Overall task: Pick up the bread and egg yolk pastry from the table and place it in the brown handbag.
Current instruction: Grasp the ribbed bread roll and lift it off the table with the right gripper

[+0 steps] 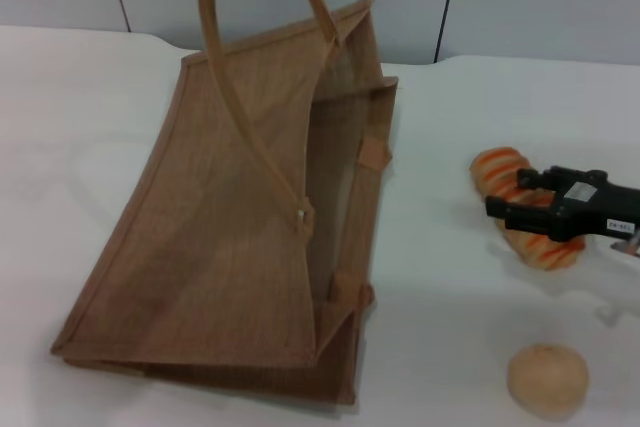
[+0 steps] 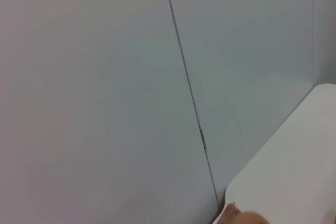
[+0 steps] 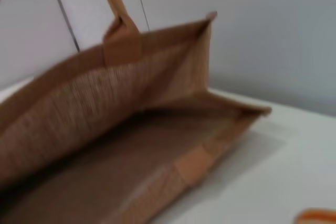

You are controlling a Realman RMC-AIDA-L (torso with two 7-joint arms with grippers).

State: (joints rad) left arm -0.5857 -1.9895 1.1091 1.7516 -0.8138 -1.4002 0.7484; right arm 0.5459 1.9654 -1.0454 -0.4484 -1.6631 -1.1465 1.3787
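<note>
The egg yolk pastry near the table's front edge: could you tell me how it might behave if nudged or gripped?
The egg yolk pastry looks round and domed, so a nudge could probably roll it across the smooth table. Its matte surface should resist slipping. It seems soft, so a hard squeeze might dent it.

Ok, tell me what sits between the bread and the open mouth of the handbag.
Nothing visible. The bread lies under the right gripper, and only bare white table separates it from the brown handbag, whose mouth faces that side. The egg yolk pastry sits nearer the robot, off that line.
</note>
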